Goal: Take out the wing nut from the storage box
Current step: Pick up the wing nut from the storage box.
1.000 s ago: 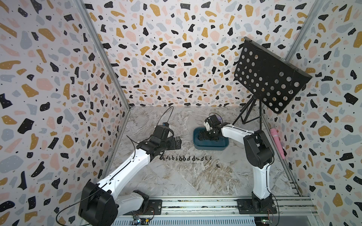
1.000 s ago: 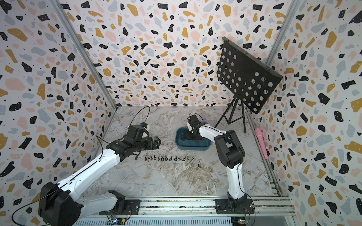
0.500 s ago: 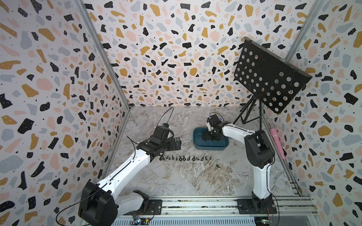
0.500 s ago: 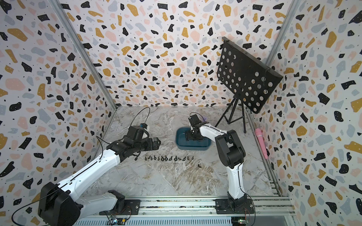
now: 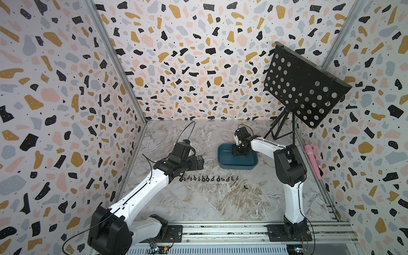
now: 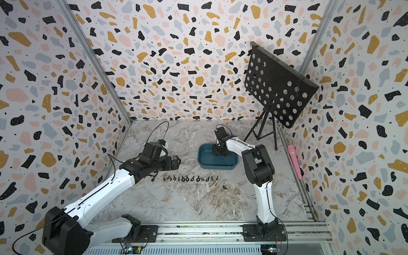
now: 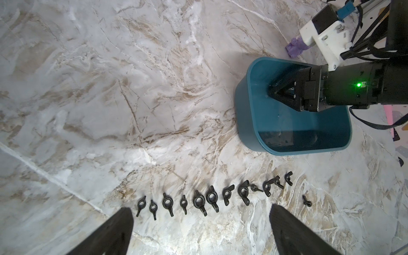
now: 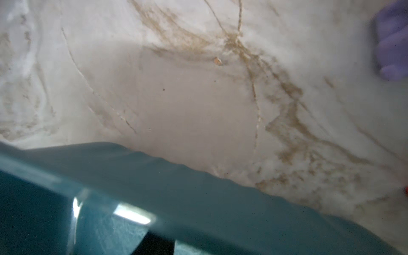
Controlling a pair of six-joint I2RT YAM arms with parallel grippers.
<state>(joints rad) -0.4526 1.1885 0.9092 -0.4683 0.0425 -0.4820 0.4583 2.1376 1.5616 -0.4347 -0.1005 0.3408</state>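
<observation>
My right gripper [image 7: 272, 93] sits down inside the storage box [image 7: 247, 123], blocking my view of its contents, grip unreadable, while 1 row of wing nuts [image 7: 212, 198] lies just in front of the box and my left gripper [image 7: 201, 213] hangs spread wide near its left side.

Tabletop [image 5: 187, 205]: pale marble pattern.
Storage box [image 5: 236, 166]: teal, toward the back.
Wing nuts [image 5: 207, 178]: black, rowed before the box.
Stray nut [image 5: 245, 187]: apart, nearer the front.
</observation>
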